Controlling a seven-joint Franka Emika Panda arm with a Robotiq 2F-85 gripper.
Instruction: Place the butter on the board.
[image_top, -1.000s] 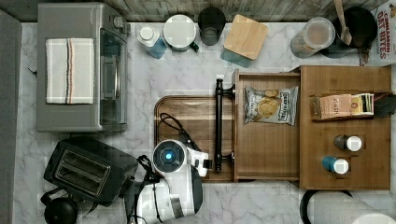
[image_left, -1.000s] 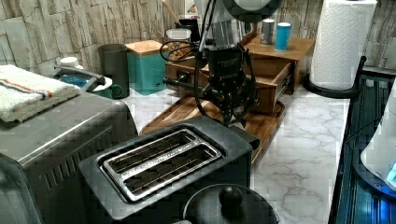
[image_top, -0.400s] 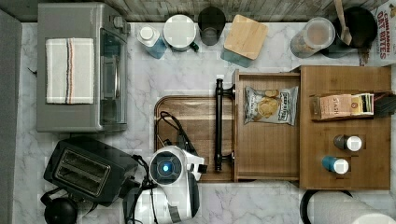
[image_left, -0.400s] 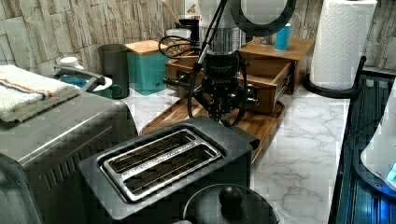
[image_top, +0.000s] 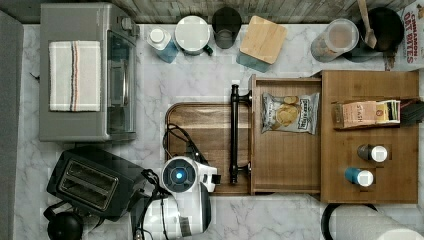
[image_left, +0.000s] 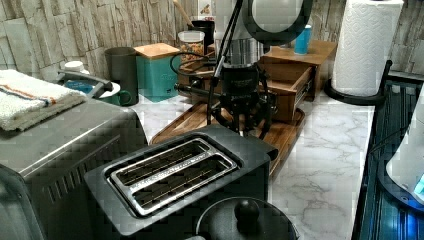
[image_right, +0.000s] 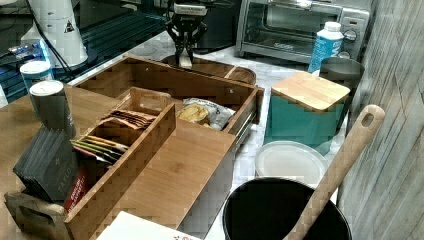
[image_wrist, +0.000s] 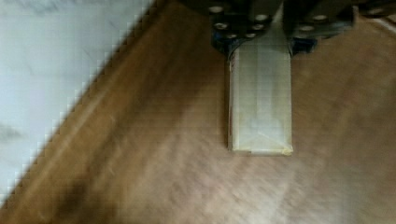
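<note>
I see a white marble countertop (image_top: 200, 80) with grey veining; behind it, a wall (image_left: 45, 30) of rough grey stone-like tiles; a toaster oven (image_top: 90, 72) stands at the top view's left.

We look straight down on the bench (image_top: 210, 85) from above; our left view looks over the toaster (image_left: 180, 170), our right view from the opposite end. The wrist view sits close above the board (image_wrist: 140, 177), which all four share.

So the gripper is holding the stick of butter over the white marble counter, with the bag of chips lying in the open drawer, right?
Not quite. The gripper holds the butter over the dark wooden board, not the marble counter, as the wrist view shows. The bag of chips does lie in the open drawer.
</note>
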